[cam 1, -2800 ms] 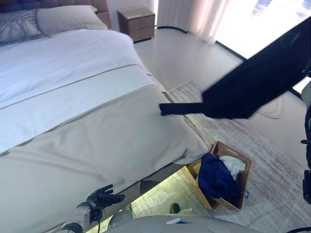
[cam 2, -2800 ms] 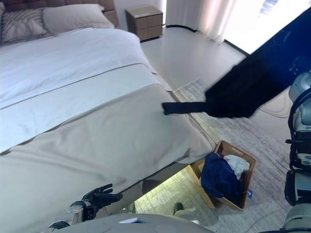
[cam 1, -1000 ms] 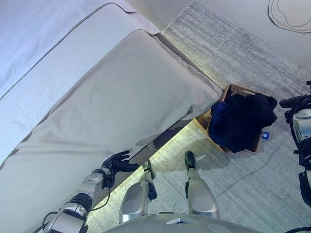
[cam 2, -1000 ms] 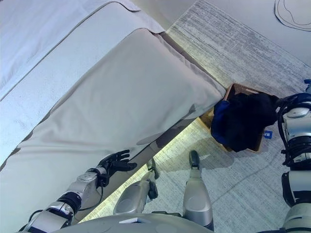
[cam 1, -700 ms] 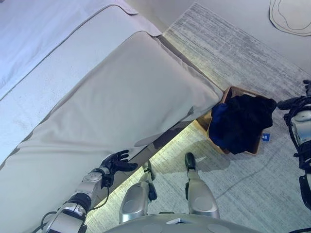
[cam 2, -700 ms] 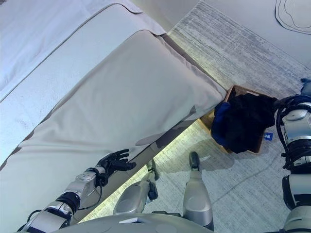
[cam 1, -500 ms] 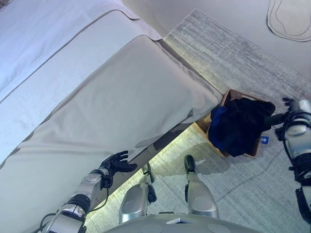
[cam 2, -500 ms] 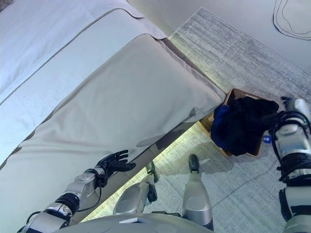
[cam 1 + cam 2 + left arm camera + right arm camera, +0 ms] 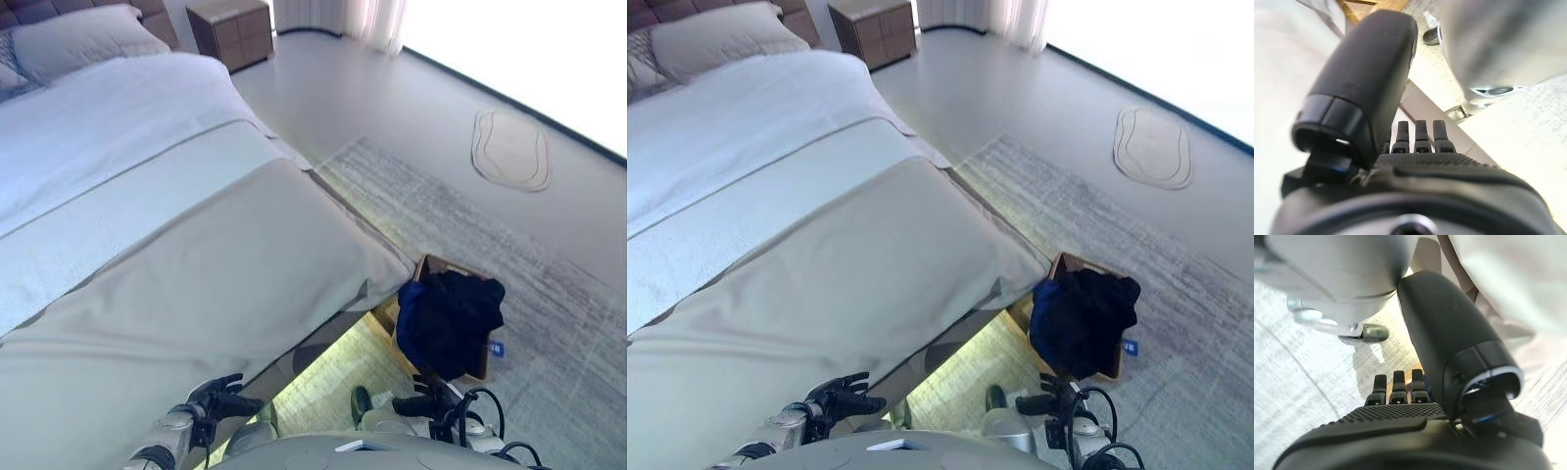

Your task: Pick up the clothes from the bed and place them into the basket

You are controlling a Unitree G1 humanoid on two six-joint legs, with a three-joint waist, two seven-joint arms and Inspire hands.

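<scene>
Dark clothes [image 9: 449, 321] hiding most of basket [image 9: 432, 266]; both robot hands spread, empty.

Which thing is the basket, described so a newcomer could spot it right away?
Start from the big bed and follow it to its foot corner nearest the window. On the grey rug just below that corner sits the brown basket. It is the only container there, heaped with dark clothes, black over blue.

Left hand [image 9: 1415, 166] empty, fingers straight, beside bed [image 9: 1283, 58].
</scene>
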